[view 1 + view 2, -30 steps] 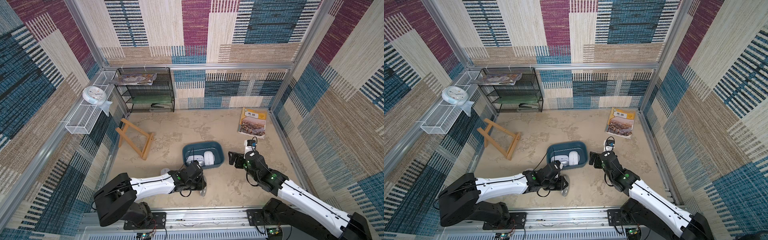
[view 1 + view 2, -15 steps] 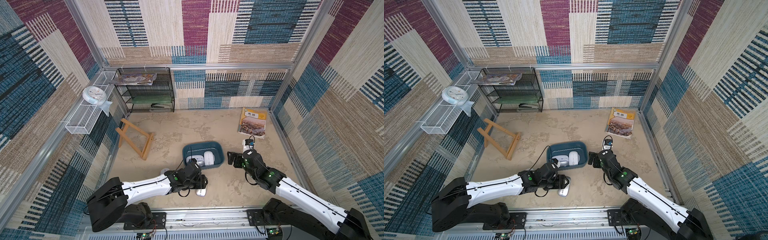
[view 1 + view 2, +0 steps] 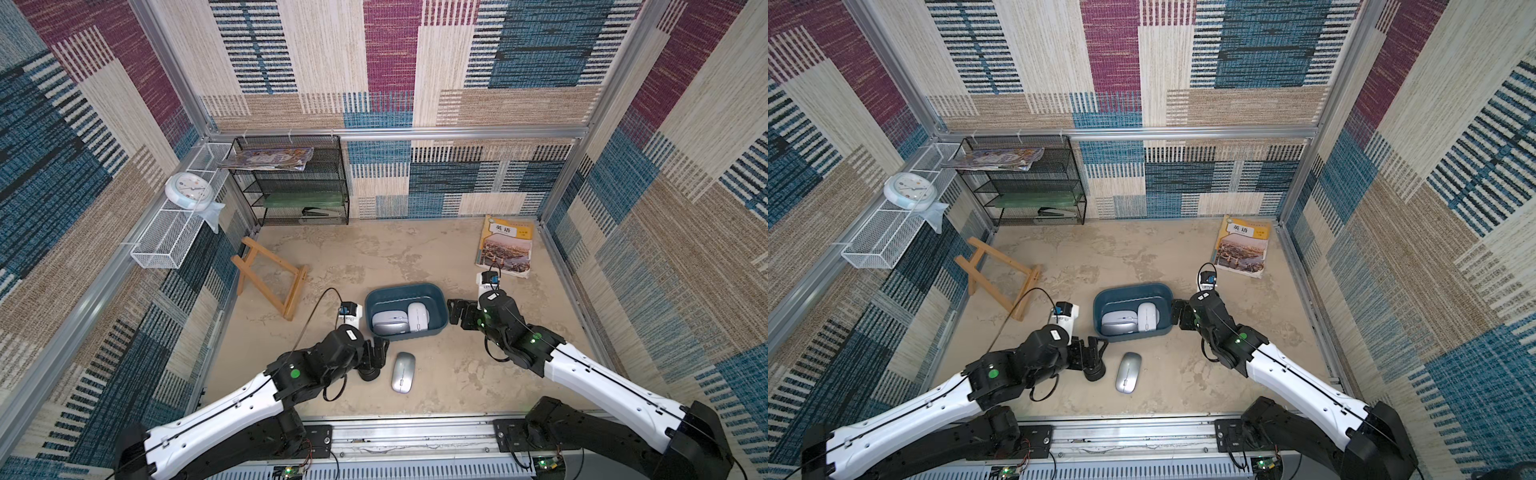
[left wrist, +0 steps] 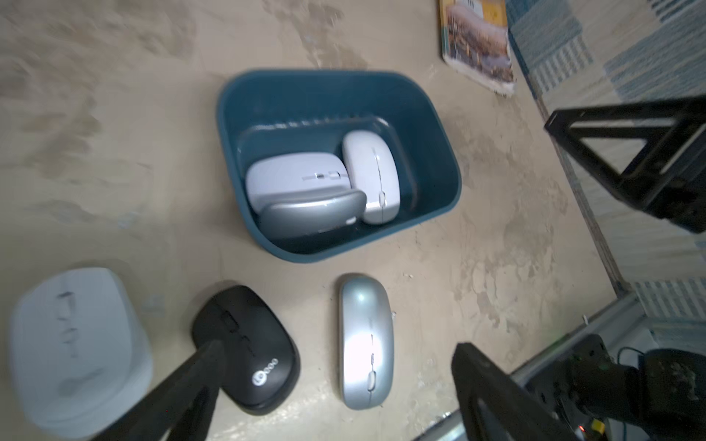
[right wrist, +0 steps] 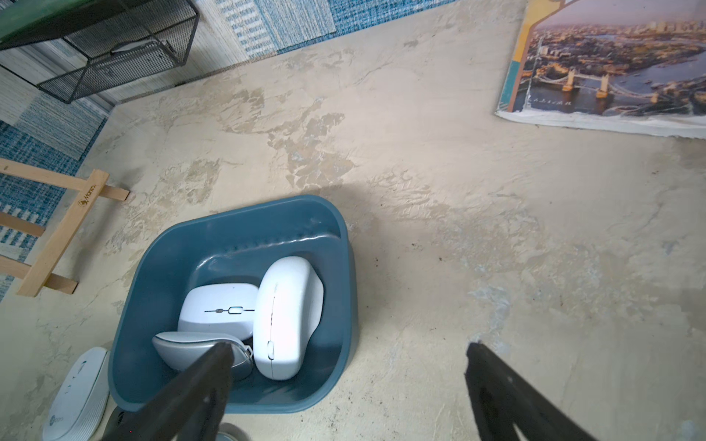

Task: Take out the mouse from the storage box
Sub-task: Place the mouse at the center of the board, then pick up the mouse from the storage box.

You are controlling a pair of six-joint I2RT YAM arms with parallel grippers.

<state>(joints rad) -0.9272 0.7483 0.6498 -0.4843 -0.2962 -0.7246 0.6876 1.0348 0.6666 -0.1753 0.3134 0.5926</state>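
You are looking into a robot lab test cell: a bare aluminium frame [image 3: 395,134] holds walls [image 3: 390,50] of patchwork woven covering, a slotted metal base rail [image 3: 415,436] with an exposed circuit board [image 3: 286,471] runs along the front, and a textbook [image 3: 505,245] lies on the mottled floor [image 3: 374,249].

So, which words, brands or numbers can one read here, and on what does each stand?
"英语": on the cover of the book.
Logo on the black mouse: too blurred to read.
Logo on the white mouse beside the storage box: too blurred.
Stamp on the wooden easel: too small to read.
Numbers on the clock: too small.
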